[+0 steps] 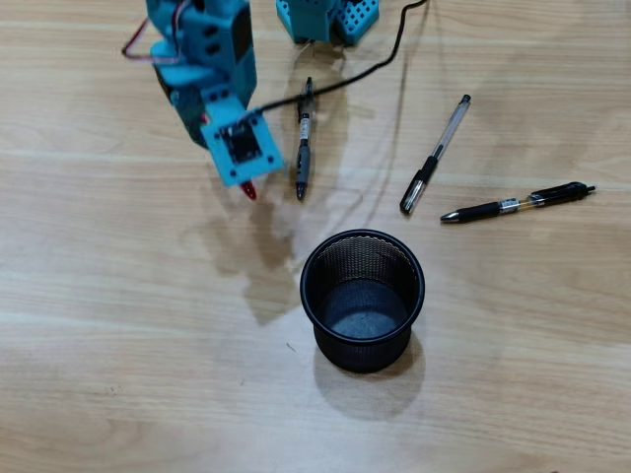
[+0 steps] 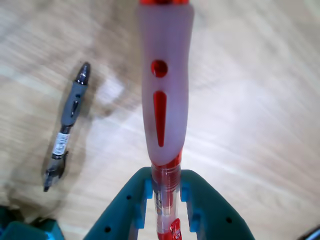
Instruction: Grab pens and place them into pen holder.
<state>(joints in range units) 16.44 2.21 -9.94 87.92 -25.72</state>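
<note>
My teal gripper (image 2: 165, 187) is shut on the red and clear pen (image 2: 165, 90), which sticks out ahead of the jaws in the wrist view. In the overhead view the gripper (image 1: 246, 182) hangs above the table at upper left, with only the pen's red tip (image 1: 250, 190) showing below it. The dark grey pen (image 1: 304, 143) lies just right of it and also shows in the wrist view (image 2: 67, 127). The black mesh pen holder (image 1: 362, 296) stands upright at centre, below and right of the gripper. The clear pen with black cap (image 1: 436, 155) and the black pen with silver band (image 1: 518, 203) lie at right.
A black cable (image 1: 370, 69) runs from the arm across the top of the table, over the dark grey pen's upper end. The arm's teal base (image 1: 325, 18) sits at the top edge. The tabletop is light wood.
</note>
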